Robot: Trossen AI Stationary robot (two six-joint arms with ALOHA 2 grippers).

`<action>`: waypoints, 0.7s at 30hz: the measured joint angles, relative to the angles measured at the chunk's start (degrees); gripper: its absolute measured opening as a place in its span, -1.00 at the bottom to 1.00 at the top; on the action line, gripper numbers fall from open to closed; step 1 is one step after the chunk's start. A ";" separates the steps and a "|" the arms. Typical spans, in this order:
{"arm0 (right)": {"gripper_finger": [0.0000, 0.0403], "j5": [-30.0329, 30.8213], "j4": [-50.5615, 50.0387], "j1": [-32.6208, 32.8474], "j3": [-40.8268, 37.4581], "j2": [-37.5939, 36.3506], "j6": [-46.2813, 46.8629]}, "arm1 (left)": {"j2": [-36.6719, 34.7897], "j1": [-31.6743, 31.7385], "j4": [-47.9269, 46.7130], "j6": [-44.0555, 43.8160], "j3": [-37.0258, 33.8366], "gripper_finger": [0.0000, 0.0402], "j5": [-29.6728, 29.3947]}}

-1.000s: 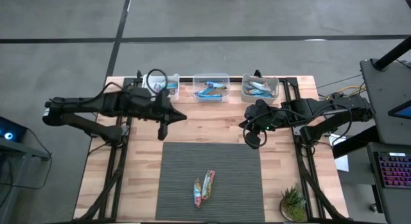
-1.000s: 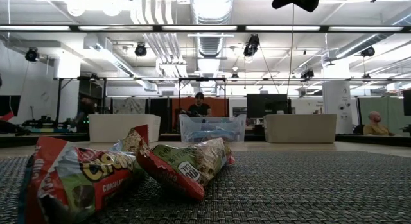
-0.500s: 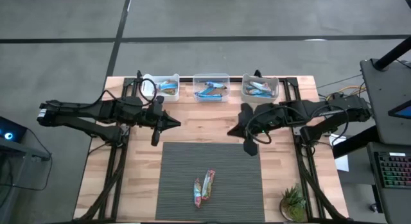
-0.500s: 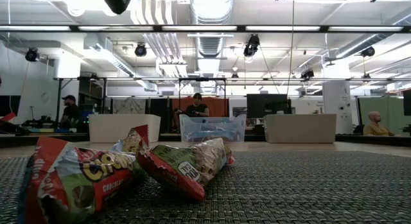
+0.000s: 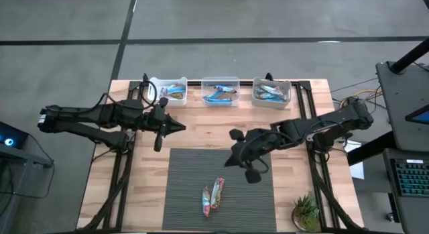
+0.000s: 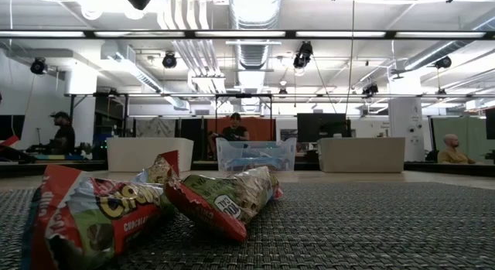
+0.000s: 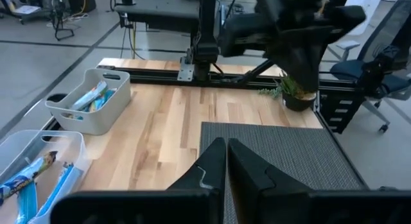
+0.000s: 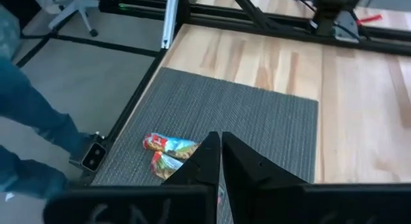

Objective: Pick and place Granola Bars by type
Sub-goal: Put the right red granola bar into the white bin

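Note:
Two granola bars in red-and-green wrappers (image 5: 212, 196) lie side by side on the grey mat (image 5: 194, 173), near its front edge; they also show in the low view (image 6: 224, 196) and the right wrist view (image 8: 168, 153). Blue-wrapped bars lie in three bins (image 5: 220, 91) along the far edge. My right gripper (image 5: 228, 161) hangs shut over the mat's far right part, pointing slantwise down toward the two bars and well short of them. My left gripper (image 5: 181, 127) hangs shut and empty above the wood, left of the mat's far edge.
A small potted plant (image 5: 306, 212) stands at the table's near right corner. A person's leg (image 8: 26, 121) shows beside the table in the right wrist view. Bare wood (image 5: 221, 127) lies between the bins and the mat. Black frame rails (image 5: 124, 180) run along both sides.
My right gripper has swung from beside the far right bin toward the table's near left, out over the mat toward the two bars. It has rolled and tipped downward, staying shut. My left gripper has drawn back slightly toward the left edge. The bars have not moved.

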 joint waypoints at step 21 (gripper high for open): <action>-0.05 -0.10 -12.90 3.66 17.35 11.92 -9.20 | -0.02 0.04 -0.87 0.51 0.00 -1.00 0.00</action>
